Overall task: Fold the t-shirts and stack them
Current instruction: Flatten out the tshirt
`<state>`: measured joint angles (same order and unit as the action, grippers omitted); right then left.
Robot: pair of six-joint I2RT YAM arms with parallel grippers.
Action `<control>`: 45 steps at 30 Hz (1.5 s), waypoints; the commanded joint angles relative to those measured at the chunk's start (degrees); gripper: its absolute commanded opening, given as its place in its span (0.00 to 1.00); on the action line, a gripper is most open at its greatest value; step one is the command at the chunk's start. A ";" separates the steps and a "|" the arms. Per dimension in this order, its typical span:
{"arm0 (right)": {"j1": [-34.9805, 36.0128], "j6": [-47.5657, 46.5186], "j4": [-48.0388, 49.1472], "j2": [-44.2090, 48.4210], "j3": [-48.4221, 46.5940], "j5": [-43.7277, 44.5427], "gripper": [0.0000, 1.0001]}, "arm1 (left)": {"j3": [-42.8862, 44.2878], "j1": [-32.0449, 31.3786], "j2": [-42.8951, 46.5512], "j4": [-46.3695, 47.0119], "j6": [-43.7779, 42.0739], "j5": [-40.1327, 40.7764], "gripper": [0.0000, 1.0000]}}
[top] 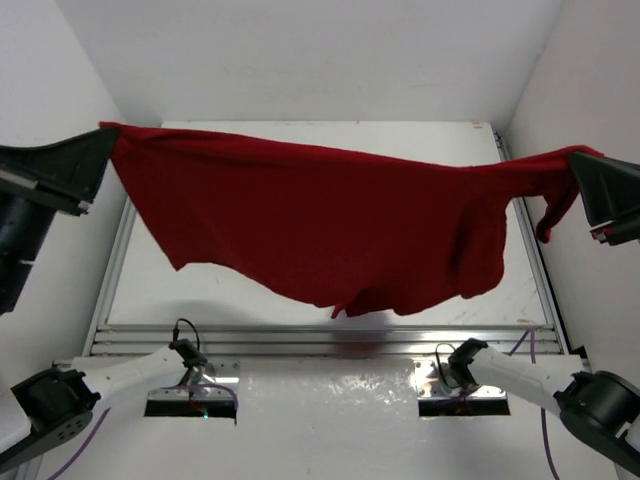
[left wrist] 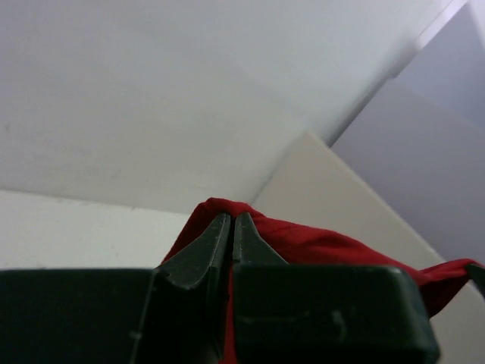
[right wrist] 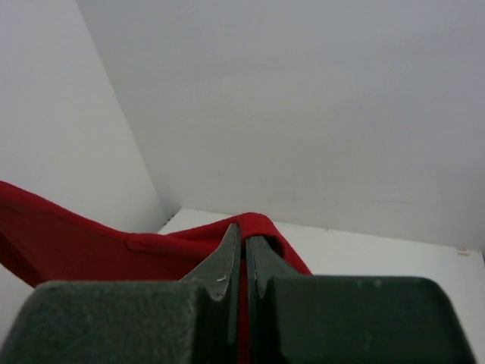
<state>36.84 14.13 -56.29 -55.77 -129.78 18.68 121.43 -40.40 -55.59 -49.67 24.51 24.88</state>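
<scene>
Behind the t-shirt (top: pixel 320 220): mid table (top: pixel 200 295)

My lab test cell: plain white walls (top: pixel 300 50) enclose a white table (top: pixel 180 295), aluminium rails (top: pixel 320 340) at six o'clock.

The t-shirt (top: pixel 330 230) hangs stretched between left pincer (top: pixel 107 132) and right pincer (top: pixel 576 156) above the table (top: pixel 190 298).

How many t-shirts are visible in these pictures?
1. The dark red t-shirt hangs stretched above the table, one end pinched in the left gripper, the other in the right gripper. Another could lie hidden beneath it.
</scene>
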 commanded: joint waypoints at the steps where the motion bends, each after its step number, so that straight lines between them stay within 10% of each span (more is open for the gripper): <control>1: -0.19 -3.41 6.28 -1.44 1.53 -0.04 0.00 | -0.66 0.50 -0.22 7.83 -2.71 -1.07 0.00; 13: -0.45 -11.58 14.88 -16.03 16.43 14.71 0.00 | -9.87 0.50 -10.58 3.88 5.27 27.65 0.00; 17: -13.07 -5.19 15.97 -23.75 15.97 1.14 0.00 | -8.23 1.63 -21.18 3.36 7.03 34.35 0.00; 26: -28.66 0.64 15.67 -51.45 -9.09 -19.98 0.00 | 9.35 17.46 -41.96 14.22 -1.37 14.05 0.00; 36: -31.65 0.29 31.41 -37.85 -1.28 -19.49 0.00 | 7.18 17.73 -35.57 31.12 -14.23 1.76 0.00; 45: -31.74 -0.86 25.98 -17.73 9.35 -18.85 0.00 | -3.30 17.11 -15.71 24.73 -8.26 -7.30 0.00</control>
<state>5.21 13.72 -31.51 -77.36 -124.60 -0.56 119.74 -22.92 -75.66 -24.91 14.06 21.80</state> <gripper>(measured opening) 0.002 0.009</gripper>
